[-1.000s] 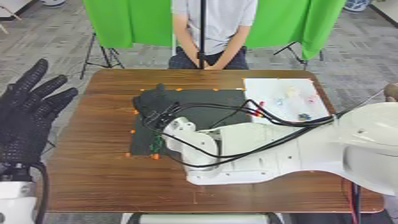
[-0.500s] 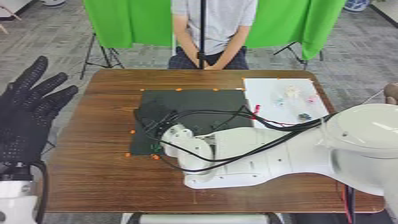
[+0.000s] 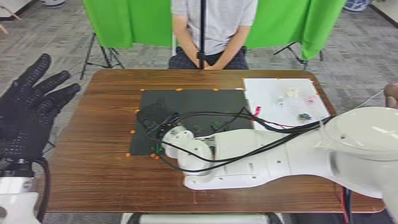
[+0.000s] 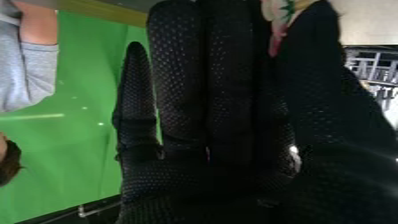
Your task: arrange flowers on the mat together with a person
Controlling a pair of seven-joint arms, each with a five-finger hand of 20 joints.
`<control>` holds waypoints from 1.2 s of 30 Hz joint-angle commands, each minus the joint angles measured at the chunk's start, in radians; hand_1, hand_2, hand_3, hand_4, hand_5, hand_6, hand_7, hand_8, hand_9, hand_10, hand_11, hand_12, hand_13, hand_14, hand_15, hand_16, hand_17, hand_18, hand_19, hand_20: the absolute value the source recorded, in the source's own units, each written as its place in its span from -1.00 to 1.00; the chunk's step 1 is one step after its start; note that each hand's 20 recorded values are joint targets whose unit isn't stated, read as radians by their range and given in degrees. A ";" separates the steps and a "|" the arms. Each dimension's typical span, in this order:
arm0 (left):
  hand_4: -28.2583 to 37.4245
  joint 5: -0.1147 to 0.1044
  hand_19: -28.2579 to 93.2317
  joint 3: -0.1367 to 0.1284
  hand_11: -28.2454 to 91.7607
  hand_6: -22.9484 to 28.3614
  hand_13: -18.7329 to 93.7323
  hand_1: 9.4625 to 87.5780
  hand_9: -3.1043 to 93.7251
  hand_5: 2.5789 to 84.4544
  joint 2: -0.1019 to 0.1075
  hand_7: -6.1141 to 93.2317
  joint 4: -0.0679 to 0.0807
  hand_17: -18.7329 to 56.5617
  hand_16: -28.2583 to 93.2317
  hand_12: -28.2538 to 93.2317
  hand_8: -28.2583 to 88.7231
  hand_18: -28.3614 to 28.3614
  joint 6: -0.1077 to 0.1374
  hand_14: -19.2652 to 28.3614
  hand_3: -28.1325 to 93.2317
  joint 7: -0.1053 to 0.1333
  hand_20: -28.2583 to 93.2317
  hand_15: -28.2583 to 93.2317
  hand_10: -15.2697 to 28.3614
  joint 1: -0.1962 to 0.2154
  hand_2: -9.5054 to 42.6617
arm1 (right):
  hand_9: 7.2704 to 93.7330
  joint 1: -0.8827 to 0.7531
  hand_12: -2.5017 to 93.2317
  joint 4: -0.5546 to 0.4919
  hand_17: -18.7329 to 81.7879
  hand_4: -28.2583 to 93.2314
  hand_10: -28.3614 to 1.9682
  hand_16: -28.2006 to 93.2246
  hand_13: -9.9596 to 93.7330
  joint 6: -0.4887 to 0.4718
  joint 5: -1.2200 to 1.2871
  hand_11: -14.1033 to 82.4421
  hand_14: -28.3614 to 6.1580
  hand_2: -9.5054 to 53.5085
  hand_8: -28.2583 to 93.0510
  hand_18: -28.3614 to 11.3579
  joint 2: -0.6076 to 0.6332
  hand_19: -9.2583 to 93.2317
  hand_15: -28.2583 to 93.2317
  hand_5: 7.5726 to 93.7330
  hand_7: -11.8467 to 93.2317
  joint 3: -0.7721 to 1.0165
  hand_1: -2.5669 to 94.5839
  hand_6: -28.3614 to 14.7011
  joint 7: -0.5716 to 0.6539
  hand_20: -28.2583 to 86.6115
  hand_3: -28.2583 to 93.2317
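Flower [image 4: 278, 31], pink and white with some green, sits between thumb and fingers of the right hand [image 3: 154, 114], pinched there; those fingers are straight and close together. Hand is located over the dark mat [image 3: 200, 97], toward the mat's left edge. Orange markers line the mat's edges. White mat [image 3: 266, 86] occupies the tabletop's far right corner and carries small pale, pink [image 3: 310, 100] and dark green [image 3: 305, 117] flowers. Red item [image 3: 258, 110] lies near its left edge. Left hand [image 3: 25, 112], fingers spread, is beside the tabletop's left edge.
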 commanded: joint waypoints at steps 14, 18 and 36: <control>-0.99 0.015 0.12 -0.008 -0.25 0.06 -0.28 -0.74 -0.31 -0.31 -0.031 -0.69 0.000 -0.74 -0.63 -0.34 -0.66 0.65 -0.017 0.75 0.70 -0.046 -0.24 0.21 0.38 0.028 -0.38 | 0.70 0.016 -0.53 -0.033 -0.19 -1.00 0.27 -0.23 0.55 0.017 -0.001 -0.03 0.26 -1.00 -0.77 -0.44 0.009 0.47 0.37 0.47 -0.42 0.032 -0.07 0.57 -0.005 -0.26 0.48; -0.98 0.018 0.12 -0.015 -0.25 0.06 -0.28 -0.74 -0.31 -0.31 -0.035 -0.69 0.001 -0.74 -0.63 -0.34 -0.66 0.65 -0.023 0.75 0.70 -0.062 -0.24 0.21 0.38 0.023 -0.38 | 0.68 0.022 -0.54 -0.065 -0.19 -1.00 0.26 -0.23 0.54 0.031 0.020 -0.03 0.24 -1.00 -0.77 -0.46 0.038 0.47 0.38 0.45 -0.42 0.064 -0.11 0.56 -0.010 -0.26 0.50; -1.00 -0.024 0.11 -0.036 -0.25 0.06 -0.29 -0.76 -0.31 -0.31 -0.037 -0.69 -0.006 -0.74 -0.63 -0.34 -0.66 0.65 0.060 0.75 0.69 0.003 -0.24 0.20 0.38 0.160 -0.37 | 0.47 -0.303 -0.62 -0.312 -0.26 -0.99 0.07 -0.29 0.40 -0.056 0.332 -0.26 -0.05 -0.89 -0.76 -0.56 0.272 0.43 0.30 0.33 -0.46 0.613 -0.34 0.46 -0.214 -0.26 0.55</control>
